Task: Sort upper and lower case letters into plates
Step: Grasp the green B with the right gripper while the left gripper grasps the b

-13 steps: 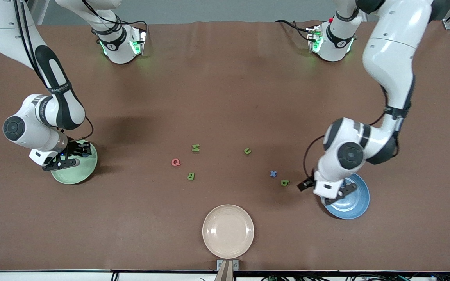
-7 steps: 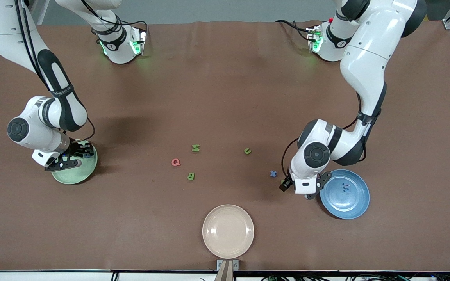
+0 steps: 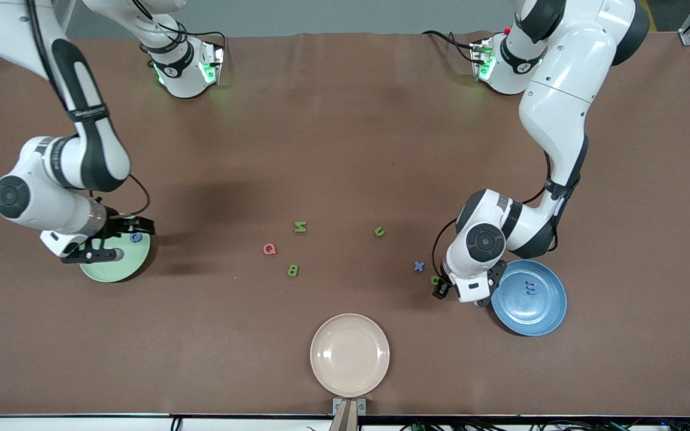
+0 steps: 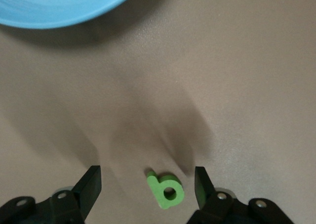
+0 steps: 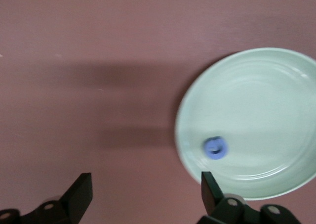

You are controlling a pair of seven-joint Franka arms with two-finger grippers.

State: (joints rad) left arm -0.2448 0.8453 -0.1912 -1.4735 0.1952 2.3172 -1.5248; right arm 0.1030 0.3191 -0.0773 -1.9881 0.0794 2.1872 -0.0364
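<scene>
The green letter b (image 4: 165, 190) lies flat on the table between the fingers of my left gripper (image 4: 146, 184), which is open and not touching it. In the front view that gripper (image 3: 439, 287) is low over the b (image 3: 435, 279), beside the blue plate (image 3: 545, 311), which holds a blue letter (image 3: 530, 289). My right gripper (image 5: 144, 187) is open and empty over the table at the rim of the mint green plate (image 5: 256, 100); a small blue letter (image 5: 216, 147) lies in that plate (image 3: 111, 269).
Loose letters lie mid-table: a blue x (image 3: 419, 266), a green u (image 3: 380, 231), a green N (image 3: 300, 227), a red Q (image 3: 269, 249) and a green B (image 3: 293, 270). A cream-beige plate (image 3: 350, 354) sits nearest the front camera.
My left arm swung off the blue plate and came down over the green b. My right gripper opened, left the blue letter in the green plate, and drew back toward the rim.
</scene>
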